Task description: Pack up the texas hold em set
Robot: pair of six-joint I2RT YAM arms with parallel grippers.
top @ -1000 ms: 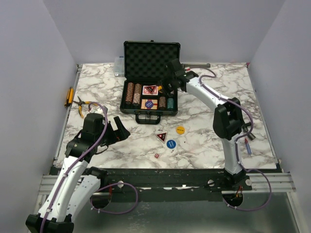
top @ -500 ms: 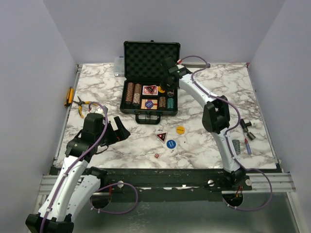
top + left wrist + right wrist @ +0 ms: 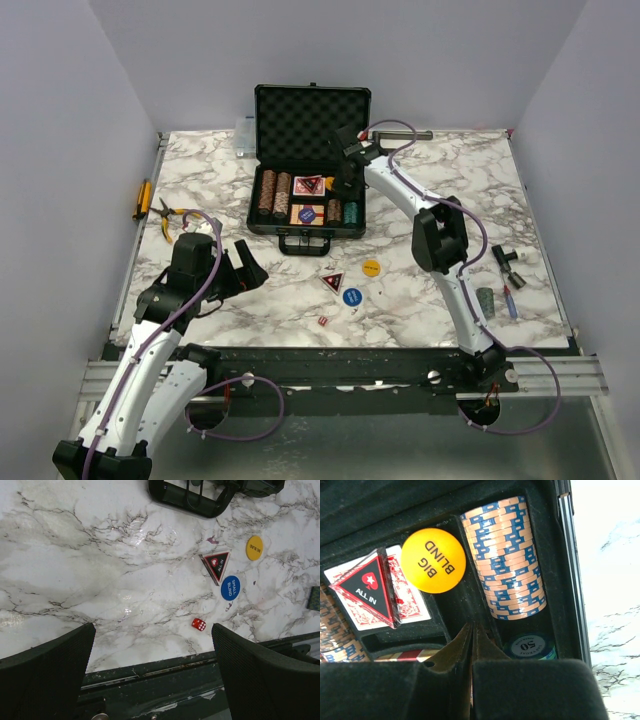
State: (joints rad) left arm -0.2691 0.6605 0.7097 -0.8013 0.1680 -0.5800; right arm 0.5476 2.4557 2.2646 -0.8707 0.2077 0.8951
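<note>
Yellow disc (image 3: 433,560) in case (image 3: 565,555): lettering legible in R wrist view only. R hand (image 3: 472,627) closed, empty; L hand (image 3: 153,630) open.

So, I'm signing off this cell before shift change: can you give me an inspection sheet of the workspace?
Surface: white marble-pattern table.
Job's things: case open, chip stacks inside; red triangle, yellow disc, blue disc and die loose on the table.
Clutter: pliers at the left edge, clear box beside the lid, tools at the right.
Grippers: left gripper open above the table; right gripper shut inside the case, holding nothing.
Cables: purple cable along each arm.
Surroundings: plain grey walls.
</note>
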